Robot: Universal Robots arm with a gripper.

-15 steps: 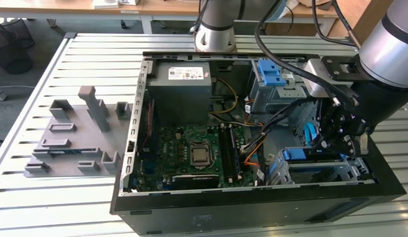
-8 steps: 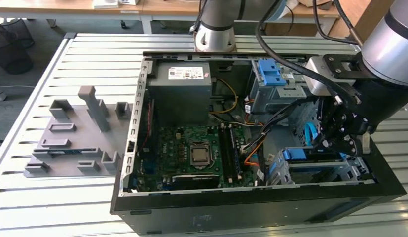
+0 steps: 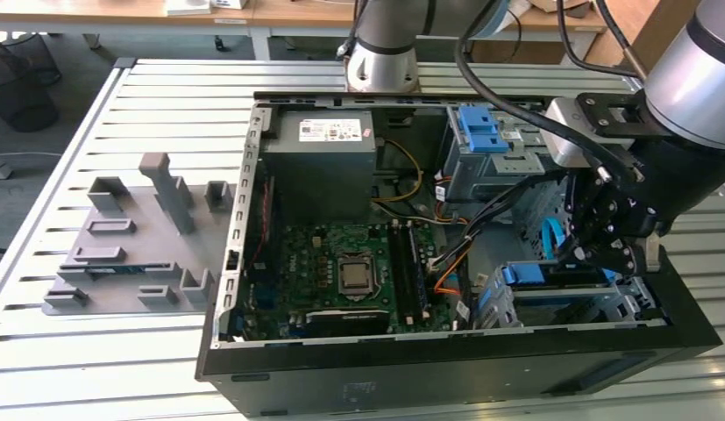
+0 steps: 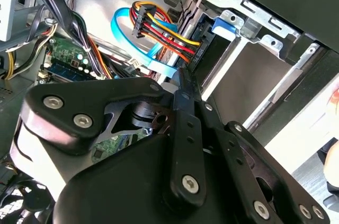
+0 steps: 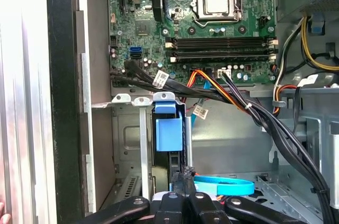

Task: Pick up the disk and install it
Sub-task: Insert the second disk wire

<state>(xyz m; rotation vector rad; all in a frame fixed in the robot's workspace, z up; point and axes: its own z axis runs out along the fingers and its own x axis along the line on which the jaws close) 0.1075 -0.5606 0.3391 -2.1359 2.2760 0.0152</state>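
The disk [image 3: 557, 274] sat in the lower drive cage [image 3: 625, 303] at the front corner of the open computer case [image 3: 456, 368], its blue carrier front facing up; in the first wrist view the same blue piece [image 5: 168, 135] stood between the cage's grey metal walls. The tool [image 3: 607, 254] hung just above that cage, on the exterior view's right, its black linkage close over the blue carrier. Its fingers were closed; whether they touched the disk could not be told. A flat blue data cable [image 5: 222, 186] and a bundle of coloured power wires [image 4: 164, 36] ran beside the cage. Further in lay the green motherboard [image 3: 338, 263], and beyond it the grey power supply [image 3: 327, 149]. The case rested on a slatted metal worktop [image 3: 117, 351].
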